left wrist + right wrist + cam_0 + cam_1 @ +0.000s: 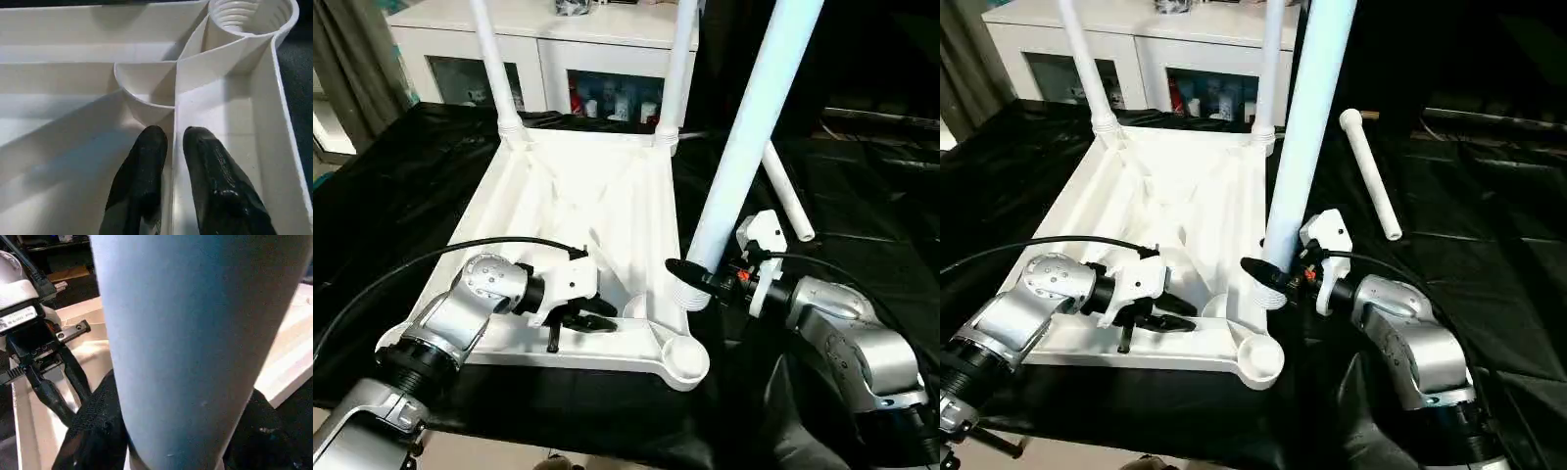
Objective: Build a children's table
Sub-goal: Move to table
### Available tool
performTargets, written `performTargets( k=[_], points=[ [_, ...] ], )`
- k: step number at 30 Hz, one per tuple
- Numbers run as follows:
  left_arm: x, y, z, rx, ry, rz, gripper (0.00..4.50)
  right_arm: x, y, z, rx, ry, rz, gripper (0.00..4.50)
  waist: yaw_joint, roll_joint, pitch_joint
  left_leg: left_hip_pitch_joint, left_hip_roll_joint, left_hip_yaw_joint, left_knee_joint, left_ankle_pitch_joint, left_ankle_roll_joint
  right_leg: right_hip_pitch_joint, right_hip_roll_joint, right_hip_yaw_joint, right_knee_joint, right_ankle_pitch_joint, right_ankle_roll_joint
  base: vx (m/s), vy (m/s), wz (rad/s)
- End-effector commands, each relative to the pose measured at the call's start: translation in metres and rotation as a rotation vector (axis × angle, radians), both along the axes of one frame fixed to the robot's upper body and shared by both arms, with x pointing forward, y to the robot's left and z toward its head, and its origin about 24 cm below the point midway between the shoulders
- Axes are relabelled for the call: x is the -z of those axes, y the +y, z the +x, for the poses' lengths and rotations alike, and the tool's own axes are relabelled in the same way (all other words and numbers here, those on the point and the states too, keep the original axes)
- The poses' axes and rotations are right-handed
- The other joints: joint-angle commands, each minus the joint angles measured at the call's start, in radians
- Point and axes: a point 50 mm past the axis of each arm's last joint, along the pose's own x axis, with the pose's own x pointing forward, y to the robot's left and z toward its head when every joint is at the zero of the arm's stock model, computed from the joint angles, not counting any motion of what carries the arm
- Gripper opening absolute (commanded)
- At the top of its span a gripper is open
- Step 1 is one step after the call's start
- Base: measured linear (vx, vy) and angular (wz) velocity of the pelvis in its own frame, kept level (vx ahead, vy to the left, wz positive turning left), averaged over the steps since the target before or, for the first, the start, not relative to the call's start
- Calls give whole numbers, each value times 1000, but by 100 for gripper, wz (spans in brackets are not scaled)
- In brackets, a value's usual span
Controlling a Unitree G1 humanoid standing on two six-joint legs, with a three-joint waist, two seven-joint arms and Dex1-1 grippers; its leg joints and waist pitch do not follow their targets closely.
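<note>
Right pincer [690, 277] grips a third leg [744, 137] by the upturned tabletop [597, 196]; left pincer [168, 147] narrowly straddles a rib. Two legs stand fitted; a fourth leg [788, 191] lies nearby.

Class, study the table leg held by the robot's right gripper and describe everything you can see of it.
The leg is a long, smooth, white plastic tube, slightly tapered, with a ribbed, threaded lower end. It stands nearly upright, leaning a little, its lower end at the near right corner of the upturned tabletop. The right gripper clasps it just above the threads with black fingers on either side. Its top runs out of view.
</note>
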Motion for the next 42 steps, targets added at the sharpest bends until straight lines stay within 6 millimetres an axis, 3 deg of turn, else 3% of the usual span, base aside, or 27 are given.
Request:
performTargets(
  k=[1,3,4,7,11,21,25,28,33,38,42],
  points=[
    [-1,2,0,7,-1,6,59,-8,-2,0,-4,-23,5,193,1,-2,-62,20,82,-32,-83,-155,5,31,-106,56,-78,-65,-247,0,0,0],
    [-2,3,1,6,-5,5,48,-8,-3,-1,-18,-19,-7,193,0,-8,-62,20,83,-32,-84,-161,3,31,-106,56,-80,-80,-243,0,0,0],
    [-3,4,1,4,-5,3,19,-8,-3,-2,-27,-16,-13,193,2,-5,-62,20,83,-33,-83,-158,4,32,-106,56,-79,-78,-243,0,0,0],
    [-3,5,1,5,-5,7,4,-7,-4,-3,-30,-15,-17,193,2,-7,-62,18,82,-32,-83,-141,10,32,-107,57,-78,-58,-241,0,0,0],
    [-4,9,1,7,1,20,4,-7,-5,-2,-30,-14,-20,193,1,-11,-62,17,81,-31,-82,-134,18,31,-107,57,-78,-50,-245,0,0,0],
    [3,16,7,-93,-30,63,4,-10,-2,6,4,-26,-4,193,1,-11,-59,20,83,-31,-85,-160,5,26,-108,57,-82,-104,-240,0,0,0],
    [4,14,19,-225,-89,73,4,-12,-5,14,66,-34,14,193,3,-12,-53,25,84,-34,-89,-219,-22,22,-112,59,-94,-225,-216,0,0,0],
    [1,10,23,-281,-100,64,4,-12,-6,17,87,-33,17,193,-1,-16,-52,20,84,-37,-94,-225,-31,25,-111,58,-94,-247,-204,0,0,0],
    [0,10,26,-305,-117,95,4,-12,-5,20,100,-35,20,193,-6,-22,-55,15,82,-38,-93,-185,-18,27,-109,57,-91,-189,-199,0,0,0],
    [1,18,26,-291,-144,123,4,-14,-6,24,118,-42,24,193,-8,-23,-61,14,80,-33,-85,-126,8,29,-106,57,-81,-70,-226,0,0,0],
    [-2,20,26,-279,-177,109,4,-16,-7,26,126,-47,31,193,-8,-24,-62,14,79,-31,-83,-114,20,29,-105,56,-78,-33,-238,0,0,0]
  ],
)
